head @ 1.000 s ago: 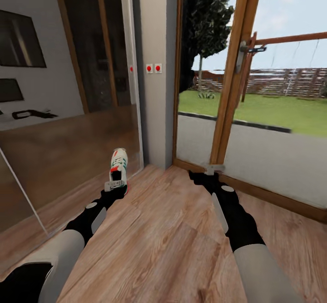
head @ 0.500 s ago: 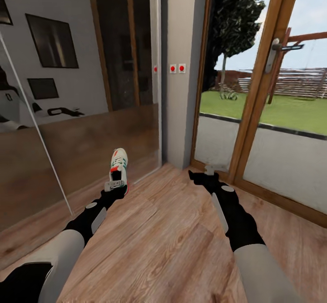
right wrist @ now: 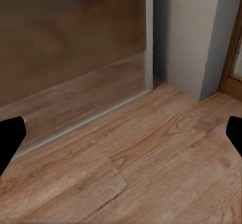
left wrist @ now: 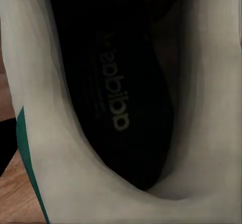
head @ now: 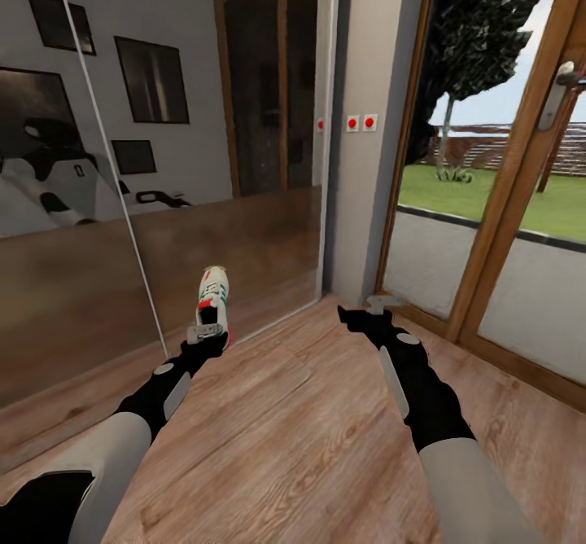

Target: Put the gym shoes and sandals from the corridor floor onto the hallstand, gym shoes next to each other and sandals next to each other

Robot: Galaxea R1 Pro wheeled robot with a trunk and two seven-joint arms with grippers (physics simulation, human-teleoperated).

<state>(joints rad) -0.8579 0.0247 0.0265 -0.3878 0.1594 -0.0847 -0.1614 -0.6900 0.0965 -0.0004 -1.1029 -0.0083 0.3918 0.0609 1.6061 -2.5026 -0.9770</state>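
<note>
**Left arm carrying one gym shoe, rack not in sight**

Left pincer [head: 206, 332] is gripping a gym shoe [head: 213, 293] at the heel end and holding it up off the corridor floor [head: 309, 438]. The shoe's long axis is running straight out from the pincer, toe pointing away from the robot toward the mirrored sliding door [head: 163, 202]. In the left wrist view the camera is looking right down into the shoe's opening, dark insole [left wrist: 121, 98] with cream lining around it and a green stripe at the edge, so the pincer is sitting closed on the shoe's collar, with one dark fingertip showing at the left edge of the view.

Right pincer [head: 368, 309] is hanging empty over the floor, to the right of the shoe; in the right wrist view its two dark fingertips [right wrist: 10, 138] are sitting far apart at the frame edges, so it is wide open with nothing between them.

Beyond the shoe there is the mirror door, then a grey wall post with two red switches [head: 361, 122], then a wood-framed glass door [head: 505, 202] onto a lawn.

Judgement: this is a transport step. The left arm has the load, and the next need is to get the hallstand facing the robot. The shoe itself holds nothing inside
</note>
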